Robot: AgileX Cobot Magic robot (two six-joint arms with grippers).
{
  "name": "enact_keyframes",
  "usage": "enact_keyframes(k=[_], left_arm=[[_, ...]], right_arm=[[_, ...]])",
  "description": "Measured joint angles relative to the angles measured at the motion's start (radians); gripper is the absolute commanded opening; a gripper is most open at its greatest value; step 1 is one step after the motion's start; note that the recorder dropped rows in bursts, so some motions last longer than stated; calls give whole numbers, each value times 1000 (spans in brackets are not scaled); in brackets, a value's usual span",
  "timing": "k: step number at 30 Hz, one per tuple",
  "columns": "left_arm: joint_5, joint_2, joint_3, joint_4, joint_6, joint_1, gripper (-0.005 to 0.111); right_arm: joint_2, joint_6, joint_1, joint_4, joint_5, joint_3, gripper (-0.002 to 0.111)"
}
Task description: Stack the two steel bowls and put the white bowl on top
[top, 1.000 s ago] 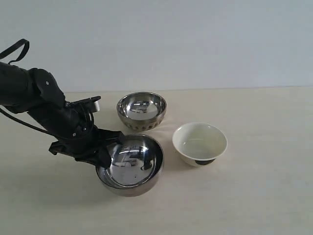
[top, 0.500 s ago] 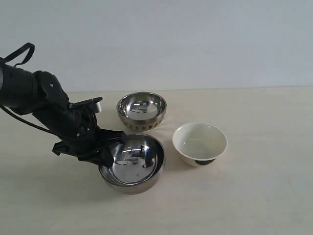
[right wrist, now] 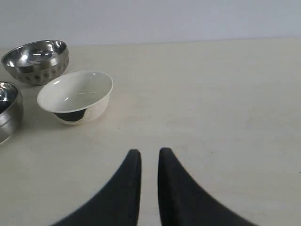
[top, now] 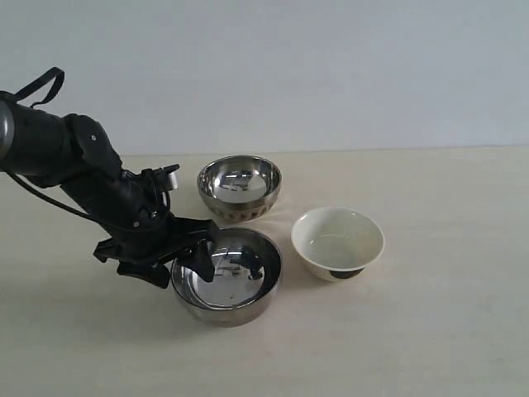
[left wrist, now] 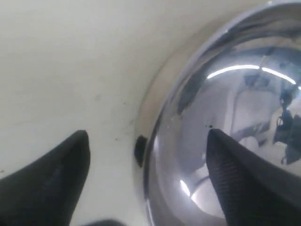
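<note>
- The left hand (top: 183,266) is spread wide and straddles the left rim of the wider steel bowl (top: 235,281). One finger (left wrist: 235,179) is inside the bowl and the other is outside over the desk (top: 446,331).
- In the left wrist view the thin rim runs through the gap, clear of both fingers, so the hand grips nothing.
- This bowl sits on the desk near the front. It is mirror-bright with smooth sides, and its inside reflects the room.
- The smaller steel bowl (top: 240,186) stands upright just behind it. The two are apart and not stacked. The smaller one is equally shiny, with a band of pattern around its lower outside.
- The white bowl (top: 337,241) stands upright to the right of both steel bowls, near them but touching neither. It is glossy cream-white with a dark patch at the base, and it is empty.
- The right hand (right wrist: 148,153) shows only in its own wrist view, well away from the bowls. Its fingers are drawn almost together, leaving a thin slit, and hold nothing.
</note>
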Motion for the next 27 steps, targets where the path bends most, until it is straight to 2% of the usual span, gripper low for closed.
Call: enact_keyframes(k=[6,14,27], left_arm=[[75,-11,-33,36,0,0,66],[115,-125,-37,98,-21,0,66],[260,-265,-37,343,-105,0,66]], right_arm=[[0,0,0,0,0,0,9],[0,0,0,0,0,0,9],[0,0,0,0,0,0,9]])
